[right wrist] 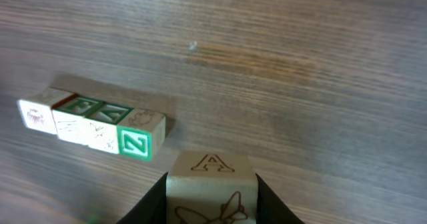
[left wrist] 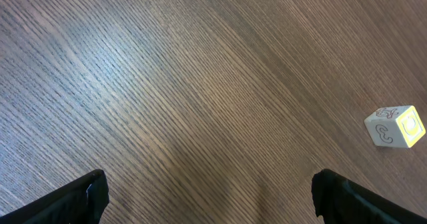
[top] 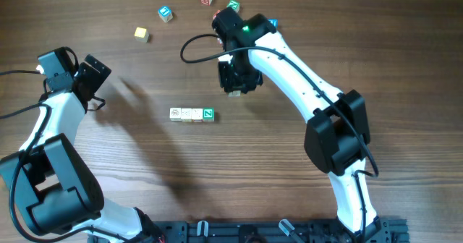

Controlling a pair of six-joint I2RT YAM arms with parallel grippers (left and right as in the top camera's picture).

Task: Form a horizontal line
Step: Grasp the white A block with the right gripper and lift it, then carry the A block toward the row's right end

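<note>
Horizontal line (top: 192,113) of cubes, long axis left-right, green end right

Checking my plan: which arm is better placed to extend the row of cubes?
Right. The right gripper holds a cube close to the row; the left gripper is open, empty, farther away.

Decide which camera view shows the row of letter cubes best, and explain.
Right wrist: the horizontal line sits close, its four touching cubes and green Z face readable. Overhead shows the whole row, but tiny. Left wrist misses it entirely.
</note>
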